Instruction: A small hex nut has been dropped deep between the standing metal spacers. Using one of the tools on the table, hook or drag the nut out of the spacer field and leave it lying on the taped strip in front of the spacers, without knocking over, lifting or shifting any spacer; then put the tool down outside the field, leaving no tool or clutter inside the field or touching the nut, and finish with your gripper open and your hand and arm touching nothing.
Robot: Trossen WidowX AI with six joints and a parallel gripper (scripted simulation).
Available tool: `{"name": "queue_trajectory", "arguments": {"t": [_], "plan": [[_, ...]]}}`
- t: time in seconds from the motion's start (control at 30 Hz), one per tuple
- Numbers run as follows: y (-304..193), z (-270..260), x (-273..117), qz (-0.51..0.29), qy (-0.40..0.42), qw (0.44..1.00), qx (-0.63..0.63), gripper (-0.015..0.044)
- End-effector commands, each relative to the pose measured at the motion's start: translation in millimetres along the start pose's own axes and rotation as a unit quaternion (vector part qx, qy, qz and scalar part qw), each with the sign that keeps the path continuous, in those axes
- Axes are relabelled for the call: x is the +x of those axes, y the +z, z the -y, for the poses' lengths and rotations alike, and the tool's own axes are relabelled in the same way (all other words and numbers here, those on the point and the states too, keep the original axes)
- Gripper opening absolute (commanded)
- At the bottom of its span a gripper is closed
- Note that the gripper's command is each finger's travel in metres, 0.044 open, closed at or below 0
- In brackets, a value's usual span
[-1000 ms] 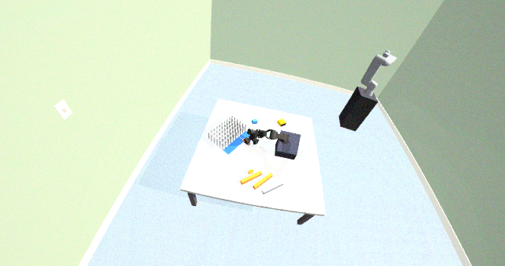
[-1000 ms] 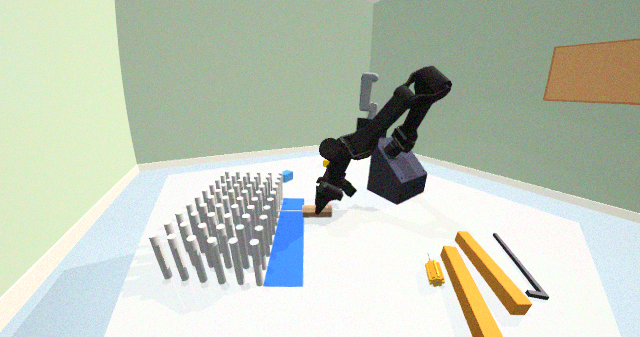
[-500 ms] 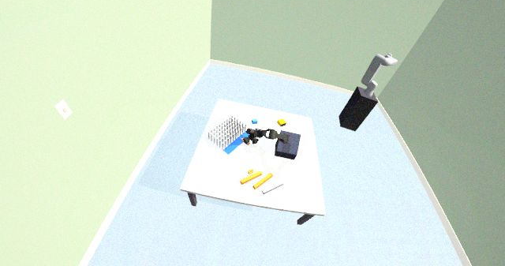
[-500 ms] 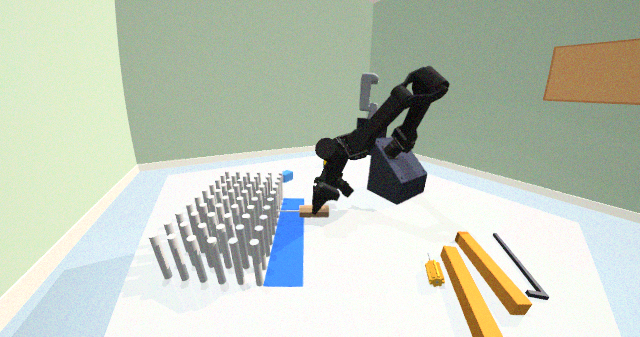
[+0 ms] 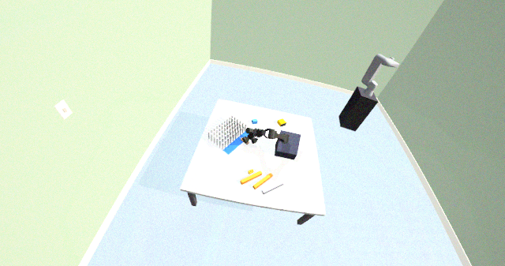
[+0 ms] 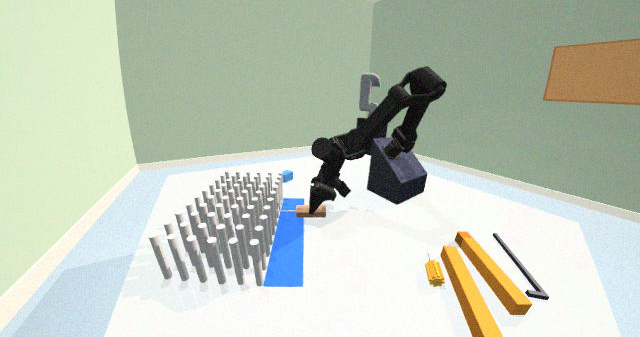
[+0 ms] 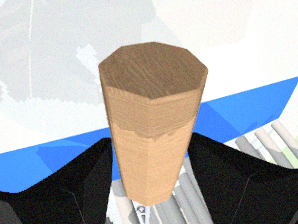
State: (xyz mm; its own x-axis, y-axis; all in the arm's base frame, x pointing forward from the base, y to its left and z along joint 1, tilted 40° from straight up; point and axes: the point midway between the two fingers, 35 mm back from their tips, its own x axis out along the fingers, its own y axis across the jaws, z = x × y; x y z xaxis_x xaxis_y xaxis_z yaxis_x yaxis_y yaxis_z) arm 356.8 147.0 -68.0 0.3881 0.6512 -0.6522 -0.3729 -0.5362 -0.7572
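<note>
My gripper (image 6: 312, 211) (image 7: 150, 143) is shut on the wooden handle (image 6: 320, 211) (image 7: 150, 115) of a tool. The handle lies level, low above the table at the strip's near side. The tool's thin metal shaft (image 6: 288, 210) crosses the blue taped strip (image 5: 233, 147) (image 6: 286, 272) (image 7: 240, 100) and runs in among the standing metal spacers (image 5: 226, 133) (image 6: 257, 262) (image 7: 187, 197). The spacers seen stand upright in rows. The shaft's far end is hidden among them. I cannot make out the hex nut in any view.
Two orange bars (image 5: 251, 177) (image 6: 492, 272), a small yellow-orange part (image 5: 251, 171) (image 6: 434, 272) and a dark hooked rod (image 5: 273, 189) (image 6: 517, 262) lie off to one side. A blue block (image 5: 254, 121) (image 6: 287, 176) lies beyond the spacers. A yellow block (image 5: 281, 122) lies behind the arm.
</note>
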Motion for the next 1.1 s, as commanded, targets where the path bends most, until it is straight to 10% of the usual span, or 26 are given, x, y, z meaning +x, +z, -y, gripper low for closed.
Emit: {"name": "queue_trajectory", "arguments": {"t": [0.0,1.07], "plan": [[-6,3,0,-0.003,-0.004,1.0,-0.004,0.0],[-24,3,7,-0.004,-0.005,1.0,-0.004,0.0]]}}
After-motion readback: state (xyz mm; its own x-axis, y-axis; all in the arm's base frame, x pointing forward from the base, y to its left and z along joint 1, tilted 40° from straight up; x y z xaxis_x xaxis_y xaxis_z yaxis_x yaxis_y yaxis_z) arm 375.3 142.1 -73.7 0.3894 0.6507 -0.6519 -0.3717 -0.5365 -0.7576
